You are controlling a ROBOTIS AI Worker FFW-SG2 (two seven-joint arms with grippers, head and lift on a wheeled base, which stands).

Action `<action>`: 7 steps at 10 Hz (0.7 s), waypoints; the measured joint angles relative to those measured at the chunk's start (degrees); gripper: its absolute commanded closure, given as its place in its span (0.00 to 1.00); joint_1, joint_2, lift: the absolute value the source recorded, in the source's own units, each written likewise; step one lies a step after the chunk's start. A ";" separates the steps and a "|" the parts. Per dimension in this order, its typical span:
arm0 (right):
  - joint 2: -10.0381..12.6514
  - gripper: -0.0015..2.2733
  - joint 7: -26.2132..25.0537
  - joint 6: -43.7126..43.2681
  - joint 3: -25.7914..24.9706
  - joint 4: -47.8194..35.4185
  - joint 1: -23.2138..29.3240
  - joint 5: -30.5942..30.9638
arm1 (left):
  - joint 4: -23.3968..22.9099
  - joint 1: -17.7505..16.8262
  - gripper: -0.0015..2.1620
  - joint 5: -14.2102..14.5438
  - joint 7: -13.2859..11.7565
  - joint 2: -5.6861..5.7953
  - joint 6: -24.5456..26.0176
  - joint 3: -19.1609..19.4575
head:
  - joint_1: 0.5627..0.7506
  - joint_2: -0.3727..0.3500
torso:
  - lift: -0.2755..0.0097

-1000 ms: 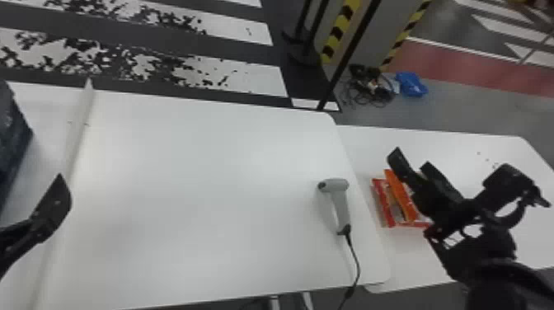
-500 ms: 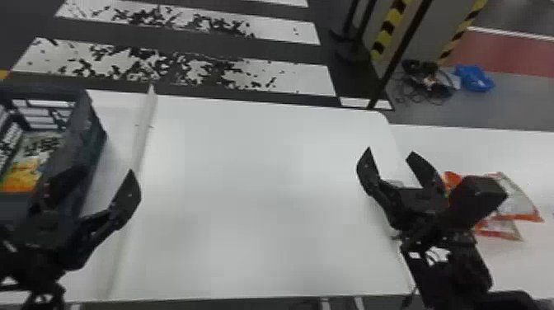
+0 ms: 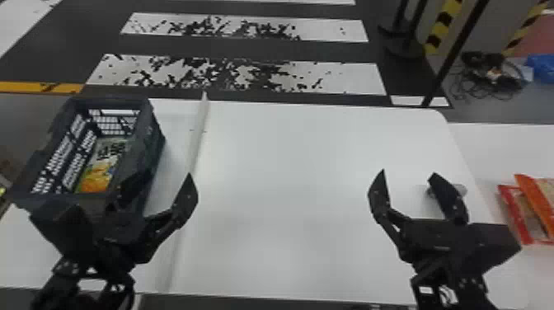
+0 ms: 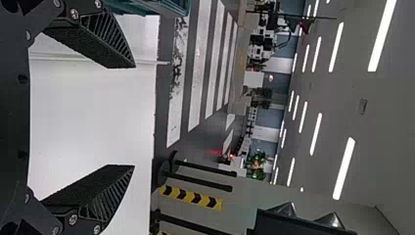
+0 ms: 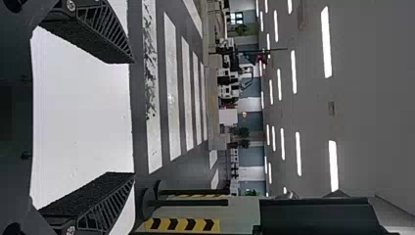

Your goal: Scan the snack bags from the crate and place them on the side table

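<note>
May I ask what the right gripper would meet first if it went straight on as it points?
The way looks free as far as the head view shows: the right gripper would probably pass over the white table and its far edge, though its height is unclear.

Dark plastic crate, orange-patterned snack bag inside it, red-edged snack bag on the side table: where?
Dark plastic crate (image 3: 108, 102): head view, far rim.
Orange-patterned snack bag (image 3: 95, 182): head view, orange near end.
Red-edged snack bag (image 3: 512, 207): head view, red left edge.

Dark crate (image 3: 153, 134): upright | yellow bag (image 3: 98, 175): inside | 2 reddish bags (image 3: 520, 208): overlapping, on side table (image 3: 488, 152)
</note>
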 measured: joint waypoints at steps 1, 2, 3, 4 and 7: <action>0.41 0.03 -0.57 -1.39 0.71 1.21 0.30 0.89 | 0.35 0.02 0.07 -0.16 0.10 -0.09 -0.41 -0.39 | 0.70 0.51 | 0.68; 0.50 0.03 -0.71 -2.41 1.12 2.15 0.47 1.34 | 0.55 0.03 0.07 -0.38 0.17 -0.11 -0.74 -0.64 | 0.70 0.51 | 0.68; 0.50 0.03 -1.00 -2.95 1.21 2.55 0.60 1.42 | 0.59 0.04 0.07 -0.47 0.23 -0.11 -0.84 -0.69 | 0.70 0.51 | 0.68; 0.50 0.03 -1.10 -3.44 1.19 2.84 0.67 1.43 | 0.22 0.03 0.07 -0.50 0.35 -0.10 -0.85 -0.66 | 0.70 0.51 | 0.68; 0.46 0.03 -1.10 -6.04 1.05 4.77 0.75 1.38 | -4.33 -0.41 0.07 -0.50 -0.49 0.34 3.28 2.35 | 0.70 0.53 | 0.68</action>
